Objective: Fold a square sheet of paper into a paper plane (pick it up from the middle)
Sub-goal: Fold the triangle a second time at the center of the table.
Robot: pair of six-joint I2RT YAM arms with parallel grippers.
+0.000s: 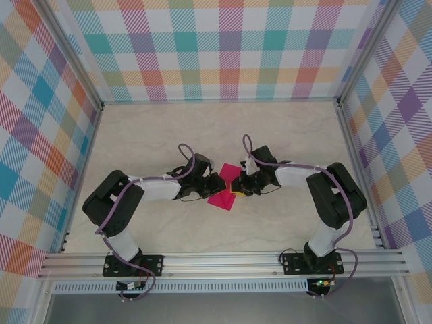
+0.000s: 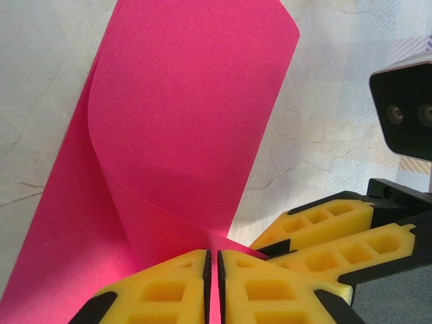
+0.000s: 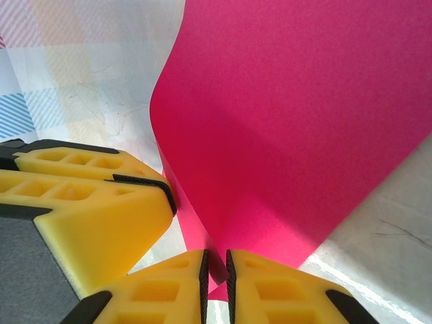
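The square sheet of paper (image 1: 225, 191) is magenta-pink and lies mid-table between both arms, one half curled up and over itself. In the left wrist view the sheet (image 2: 182, 121) rises as a rolled flap, and my left gripper (image 2: 213, 260) is shut on its near edge. My right gripper (image 3: 216, 263) is shut on the sheet (image 3: 290, 121) from the opposite side, a thin strip of paper between its pads. The two grippers (image 1: 219, 183) (image 1: 238, 185) nearly touch tip to tip. There is no pointed paper plane yet.
The right gripper's yellow fingers (image 2: 324, 236) and wrist camera (image 2: 405, 108) stand close at the right of the left wrist view. The left gripper's fingers (image 3: 88, 202) crowd the left of the right wrist view. Pale marbled tabletop (image 1: 283, 135) lies around, within checked walls (image 1: 223, 47).
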